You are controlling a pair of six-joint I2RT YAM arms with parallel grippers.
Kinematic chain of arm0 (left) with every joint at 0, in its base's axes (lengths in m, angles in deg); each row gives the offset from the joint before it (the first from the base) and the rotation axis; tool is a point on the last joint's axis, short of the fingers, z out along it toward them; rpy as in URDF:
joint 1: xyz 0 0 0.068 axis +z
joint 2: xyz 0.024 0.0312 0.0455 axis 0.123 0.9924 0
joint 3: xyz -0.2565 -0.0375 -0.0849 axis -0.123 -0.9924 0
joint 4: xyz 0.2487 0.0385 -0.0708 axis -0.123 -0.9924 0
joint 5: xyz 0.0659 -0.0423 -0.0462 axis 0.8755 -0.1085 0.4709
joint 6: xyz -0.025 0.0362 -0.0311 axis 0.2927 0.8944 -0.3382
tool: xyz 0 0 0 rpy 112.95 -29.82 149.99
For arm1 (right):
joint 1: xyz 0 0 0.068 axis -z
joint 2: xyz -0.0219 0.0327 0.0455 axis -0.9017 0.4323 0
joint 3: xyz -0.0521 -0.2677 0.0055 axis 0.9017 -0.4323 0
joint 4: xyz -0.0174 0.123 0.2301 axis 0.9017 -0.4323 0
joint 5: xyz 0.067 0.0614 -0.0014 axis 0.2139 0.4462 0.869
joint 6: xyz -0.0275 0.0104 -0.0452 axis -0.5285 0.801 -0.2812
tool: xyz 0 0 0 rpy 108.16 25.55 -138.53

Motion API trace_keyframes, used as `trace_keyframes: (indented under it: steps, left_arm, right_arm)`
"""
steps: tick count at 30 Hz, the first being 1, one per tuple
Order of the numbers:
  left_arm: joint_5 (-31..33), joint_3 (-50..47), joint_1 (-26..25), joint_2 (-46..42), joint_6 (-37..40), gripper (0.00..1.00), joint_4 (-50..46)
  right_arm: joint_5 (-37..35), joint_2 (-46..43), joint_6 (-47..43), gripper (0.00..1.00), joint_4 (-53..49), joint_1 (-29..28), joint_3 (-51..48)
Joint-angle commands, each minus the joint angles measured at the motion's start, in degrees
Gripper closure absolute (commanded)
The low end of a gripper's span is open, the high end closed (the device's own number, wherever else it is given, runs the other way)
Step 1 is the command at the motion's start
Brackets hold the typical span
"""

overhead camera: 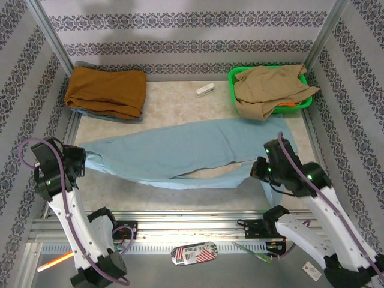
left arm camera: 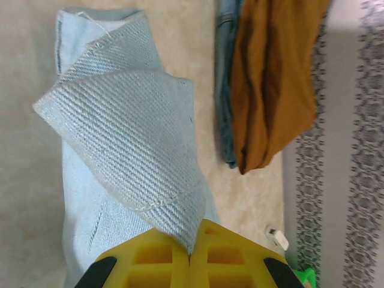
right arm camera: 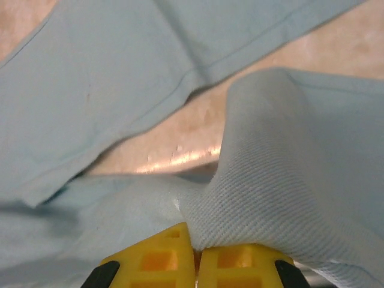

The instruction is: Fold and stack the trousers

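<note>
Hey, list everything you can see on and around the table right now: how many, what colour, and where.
trousers: one, pale blue, stretched across the table's middle
rust-orange garment: one, folded, far left, lying on the denim piece
denim piece: one, blue, under the rust-orange garment
tan garment: one, heaped in the basket
basket: one, green, far right
small block: one, white, far centre
table: one, beige
left arm: one, white and black, near left, jaws shut on the trousers
right arm: one, white and black, near right, jaws shut on the trousers
</note>
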Motion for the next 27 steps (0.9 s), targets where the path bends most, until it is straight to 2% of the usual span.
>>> trace_keyframes:
  steps: [1,6,9,14,27]
  left_arm:
    - [1.0,-0.5,0.4,3.7,1.7,1.0,9.6]
    - [1.6,-0.6,0.5,11.4,0.8,1.0,16.7]
    - [1.7,0.7,0.5,16.9,0.4,1.0,19.6]
    - [-0.3,2.2,0.5,23.2,-0.8,1.0,24.9]
    - [-3.0,6.7,0.3,32.6,-1.8,1.0,29.4]
  right_arm:
    - [4.4,5.3,-7.4,1.0,9.2,6.9,1.8]
    - [5.6,16.8,-11.7,1.0,16.4,13.8,3.6]
    - [6.3,24.7,-14.4,1.0,17.6,15.7,7.3]
    - [6.2,36.3,-19.6,1.0,16.0,16.6,15.7]
    - [4.3,51.0,-23.9,1.0,13.7,17.9,29.0]
